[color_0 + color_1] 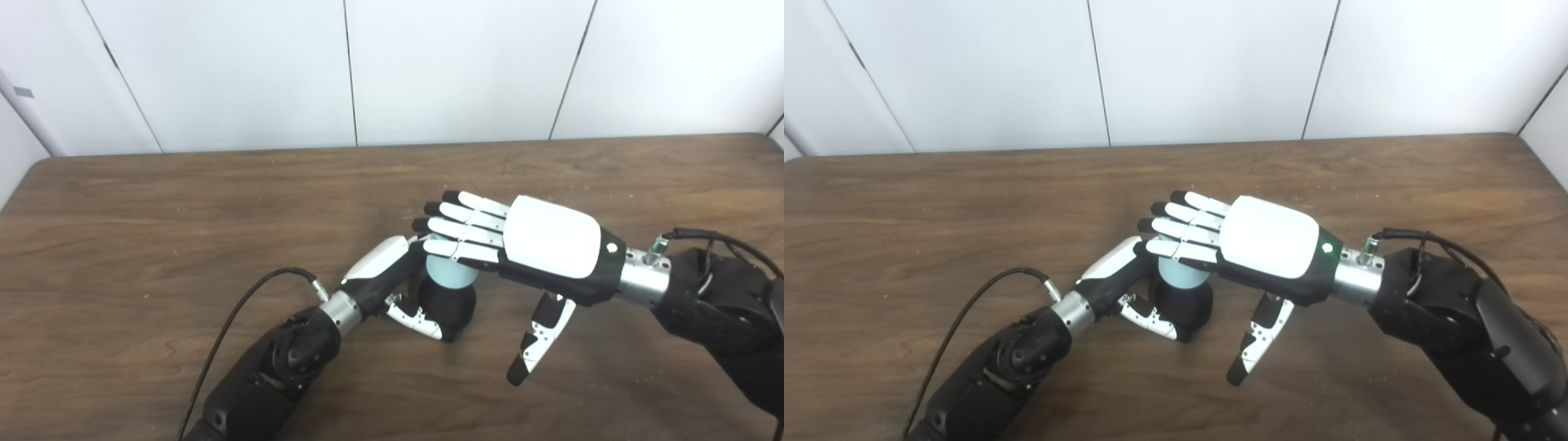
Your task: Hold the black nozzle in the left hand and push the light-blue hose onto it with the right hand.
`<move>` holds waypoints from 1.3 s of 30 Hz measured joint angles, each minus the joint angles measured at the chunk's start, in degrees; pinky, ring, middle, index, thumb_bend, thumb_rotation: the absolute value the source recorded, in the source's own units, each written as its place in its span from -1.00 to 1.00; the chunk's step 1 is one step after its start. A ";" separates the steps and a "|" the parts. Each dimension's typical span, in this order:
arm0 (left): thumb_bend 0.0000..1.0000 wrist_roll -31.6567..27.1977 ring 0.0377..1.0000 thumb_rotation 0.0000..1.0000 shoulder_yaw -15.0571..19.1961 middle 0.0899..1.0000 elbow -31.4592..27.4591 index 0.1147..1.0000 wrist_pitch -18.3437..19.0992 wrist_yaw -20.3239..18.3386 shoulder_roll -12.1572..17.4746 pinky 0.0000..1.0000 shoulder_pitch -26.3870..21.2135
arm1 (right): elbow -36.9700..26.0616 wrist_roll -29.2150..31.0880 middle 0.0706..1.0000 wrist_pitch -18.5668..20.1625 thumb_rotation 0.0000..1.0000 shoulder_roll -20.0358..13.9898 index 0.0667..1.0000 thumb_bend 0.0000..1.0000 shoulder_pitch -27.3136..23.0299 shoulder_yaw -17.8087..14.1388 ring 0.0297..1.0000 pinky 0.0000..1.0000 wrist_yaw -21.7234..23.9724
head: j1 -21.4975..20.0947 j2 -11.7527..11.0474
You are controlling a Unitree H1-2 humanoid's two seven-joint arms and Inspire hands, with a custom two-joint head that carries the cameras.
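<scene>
Left eye view: black nozzle (448,304) stands on the wooden surface (153,245), left hand (392,275) closed around it, thumb across its front. Light-blue hose (450,271) sits on top of the nozzle. Right hand (527,242) lies flat over the hose, fingers extended, gripping nothing.

Right eye view: same arrangement; right thumb (1252,340) hangs clear, pointing downward.

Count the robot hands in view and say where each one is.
2. The left hand grips the black nozzle at table centre; the right hand lies flat, fingers atop the light-blue hose.
</scene>
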 measured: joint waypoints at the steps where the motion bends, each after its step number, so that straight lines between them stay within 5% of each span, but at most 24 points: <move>1: 0.04 0.00 0.98 -0.87 0.00 0.59 0.00 -0.17 0.00 0.00 0.00 1.00 0.00 | 0.02 0.02 1.00 0.00 0.33 0.00 0.89 0.72 0.00 0.01 1.00 1.00 0.00 | 0.00 0.00; 39: 0.04 -0.07 0.98 -0.87 0.08 0.59 -0.02 -0.18 0.04 -0.10 0.07 1.00 0.01 | 1.08 2.78 0.96 0.15 0.23 -0.31 0.86 0.73 -1.18 1.14 1.00 0.98 0.32 | 0.09 0.26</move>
